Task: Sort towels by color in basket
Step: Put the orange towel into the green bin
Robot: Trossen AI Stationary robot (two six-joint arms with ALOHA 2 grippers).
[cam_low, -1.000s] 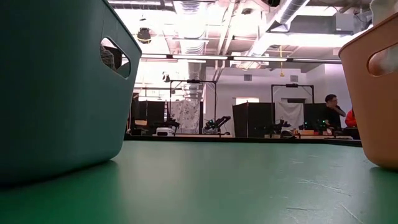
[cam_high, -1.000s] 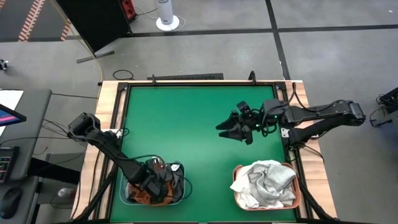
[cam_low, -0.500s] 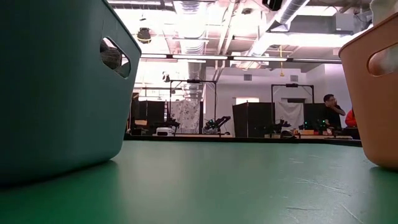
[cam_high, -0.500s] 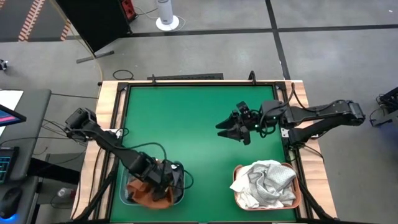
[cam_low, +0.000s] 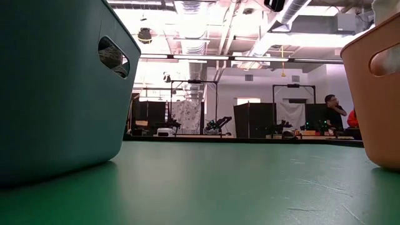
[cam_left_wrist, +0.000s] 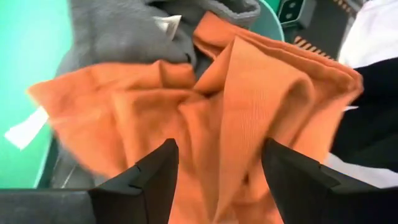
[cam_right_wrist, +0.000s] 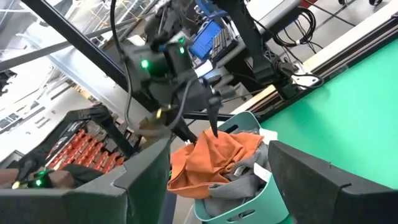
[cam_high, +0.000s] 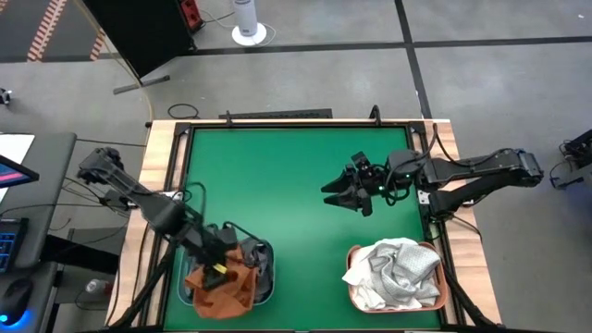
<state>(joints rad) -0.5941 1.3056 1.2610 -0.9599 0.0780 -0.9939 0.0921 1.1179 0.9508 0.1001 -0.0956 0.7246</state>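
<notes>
A rust orange towel (cam_left_wrist: 205, 106) lies spread on top of a dark grey towel (cam_left_wrist: 118, 31) in the teal basket (cam_high: 264, 250) at the table's near left. One part of it drapes over the basket's near rim. My left gripper (cam_left_wrist: 217, 171) hangs open just above it, fingers slanting down, with nothing between them. White and light grey towels (cam_high: 393, 268) are heaped in the peach basket (cam_high: 445, 277) at the near right. My right gripper (cam_high: 335, 196) hovers open over the table's right half, pointing toward the left edge.
Bare green table top (cam_high: 277, 176) stretches between and beyond the two baskets. In the low view the teal basket (cam_low: 56, 87) and the peach basket (cam_low: 375, 94) frame the picture. People sit at desks in the room far behind.
My left gripper has opened inside the teal basket and let go of the orange towel. It has then risen out of the basket and tipped less steeply. The orange towel has spread out on top of the dark grey one.
</notes>
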